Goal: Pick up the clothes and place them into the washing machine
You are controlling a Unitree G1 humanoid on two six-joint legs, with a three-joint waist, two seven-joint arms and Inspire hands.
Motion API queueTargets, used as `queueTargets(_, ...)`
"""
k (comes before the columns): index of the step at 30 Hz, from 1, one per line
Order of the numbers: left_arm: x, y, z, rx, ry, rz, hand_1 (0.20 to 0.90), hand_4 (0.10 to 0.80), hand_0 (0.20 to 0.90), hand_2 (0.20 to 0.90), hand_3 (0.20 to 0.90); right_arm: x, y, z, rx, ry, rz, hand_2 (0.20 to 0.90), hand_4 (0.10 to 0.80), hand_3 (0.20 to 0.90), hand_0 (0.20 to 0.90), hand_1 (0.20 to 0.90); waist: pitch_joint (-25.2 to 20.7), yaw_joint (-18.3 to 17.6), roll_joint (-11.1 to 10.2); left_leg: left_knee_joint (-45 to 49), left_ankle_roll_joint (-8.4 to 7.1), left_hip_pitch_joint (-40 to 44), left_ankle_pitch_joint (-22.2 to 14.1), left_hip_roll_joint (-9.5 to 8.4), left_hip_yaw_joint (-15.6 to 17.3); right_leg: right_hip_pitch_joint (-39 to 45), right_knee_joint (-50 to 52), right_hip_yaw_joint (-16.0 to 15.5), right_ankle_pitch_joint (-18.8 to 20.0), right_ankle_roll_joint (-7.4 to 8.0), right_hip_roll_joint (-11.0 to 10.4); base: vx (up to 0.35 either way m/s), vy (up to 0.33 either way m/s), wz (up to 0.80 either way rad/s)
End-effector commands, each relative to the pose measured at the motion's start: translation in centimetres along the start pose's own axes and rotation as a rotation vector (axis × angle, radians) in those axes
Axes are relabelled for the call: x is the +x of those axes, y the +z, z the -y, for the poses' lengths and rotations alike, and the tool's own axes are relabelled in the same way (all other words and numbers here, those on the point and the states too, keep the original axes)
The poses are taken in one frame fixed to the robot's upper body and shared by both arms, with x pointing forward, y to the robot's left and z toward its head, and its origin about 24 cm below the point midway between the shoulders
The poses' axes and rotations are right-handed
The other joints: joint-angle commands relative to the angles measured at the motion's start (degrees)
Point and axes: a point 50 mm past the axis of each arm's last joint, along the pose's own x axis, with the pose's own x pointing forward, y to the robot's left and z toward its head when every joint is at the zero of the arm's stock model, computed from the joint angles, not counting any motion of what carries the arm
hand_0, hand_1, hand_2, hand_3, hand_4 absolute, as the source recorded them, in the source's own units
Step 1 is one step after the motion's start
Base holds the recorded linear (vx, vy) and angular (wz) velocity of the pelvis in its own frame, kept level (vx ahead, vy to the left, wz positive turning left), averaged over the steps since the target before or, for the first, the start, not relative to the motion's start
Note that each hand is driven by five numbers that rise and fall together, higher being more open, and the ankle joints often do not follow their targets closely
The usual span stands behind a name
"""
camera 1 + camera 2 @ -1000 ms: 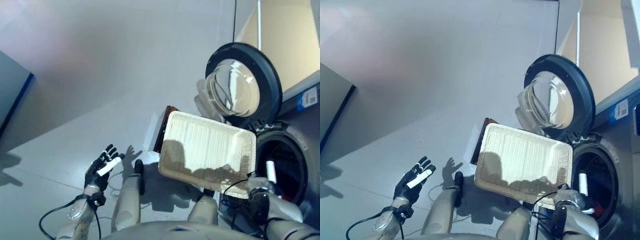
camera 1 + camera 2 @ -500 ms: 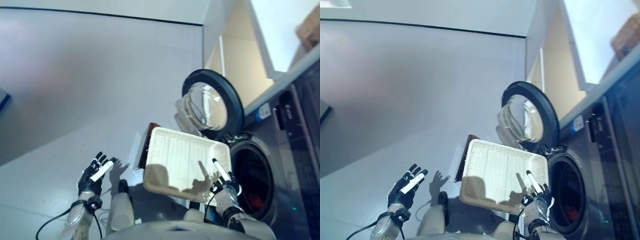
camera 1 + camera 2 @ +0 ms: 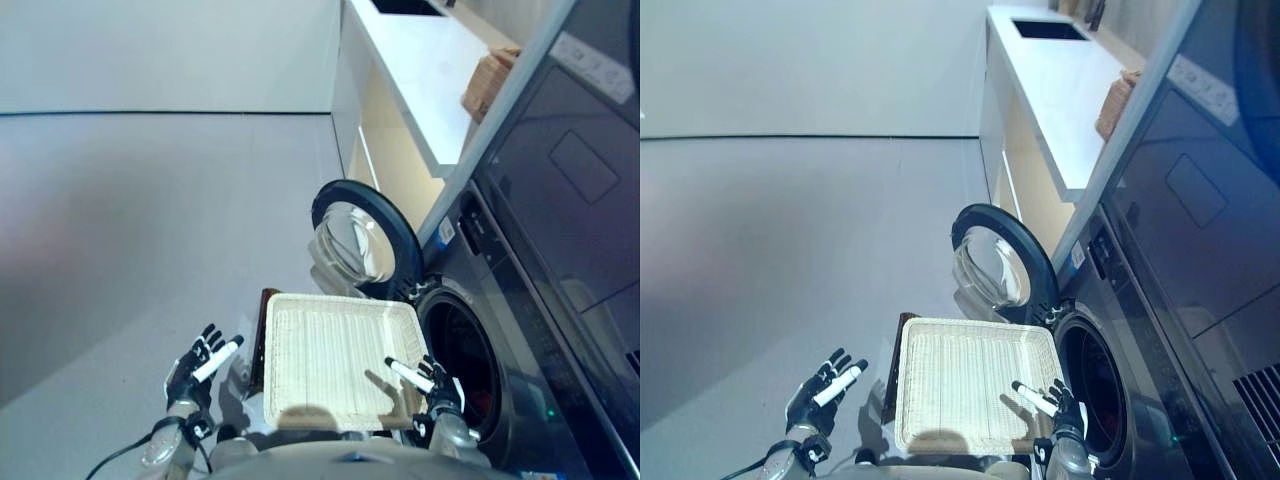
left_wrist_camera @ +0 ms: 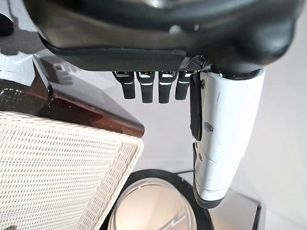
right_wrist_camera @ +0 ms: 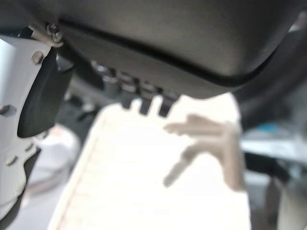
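Observation:
The shallow white wicker basket (image 3: pixel 335 355) lies empty on the dark brown box (image 3: pixel 258 338) beside the washing machine (image 3: pixel 500 330). The machine's round door (image 3: pixel 365 238) stands open and its drum opening (image 3: pixel 458 352) is dark, with a small reddish patch low inside. My left hand (image 3: pixel 197 362) is open and empty, held up to the left of the basket, with straight fingers (image 4: pixel 144 88) in its wrist view. My right hand (image 3: pixel 437 385) is open and empty at the basket's right edge, next to the drum opening. The basket (image 5: pixel 158 182) shows blurred past it.
A white counter (image 3: pixel 420 60) with a brown wicker box (image 3: pixel 490 80) runs along the wall behind the machine. A dark appliance front (image 3: pixel 570 170) sits above the washing machine. Grey floor (image 3: pixel 150 220) spreads out to the left.
The camera has tilted up, so the whole picture has shifted. My right hand has risen from below the basket's right corner to its right edge. The left hand stays open.

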Motion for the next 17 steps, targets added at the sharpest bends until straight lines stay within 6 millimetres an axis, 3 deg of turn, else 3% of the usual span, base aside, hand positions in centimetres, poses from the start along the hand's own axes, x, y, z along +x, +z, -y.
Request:
queueTargets(1,0.4,2.9,-0.2,0.030,-0.010,0.152,0.900,0.800,0.900,0.900,0.900,0.8,4.3,2.0,-0.046,-0.043,0.196,0.900,0.800,0.900,0.900,0.900,0.78,-0.27,0.61,4.20,-0.65,1.62,-2.35,3.15,-1.54,0.47,1.09,-1.81,3.46,1.38,-3.01,0.035,0.012,-0.03)
queueTargets(17,1.4,3.5,2.0,0.015,-0.066,0.176,0.900,0.800,0.900,0.900,0.900,1.0,4.9,0.0,-0.043,0.008,0.204,0.900,0.800,0.900,0.900,0.900,-0.05,-0.37,1.12,6.16,-0.73,1.93,-2.51,3.07,-2.01,1.75,1.03,-1.46,2.64,1.38,-3.13,0.003,0.001,0.00)
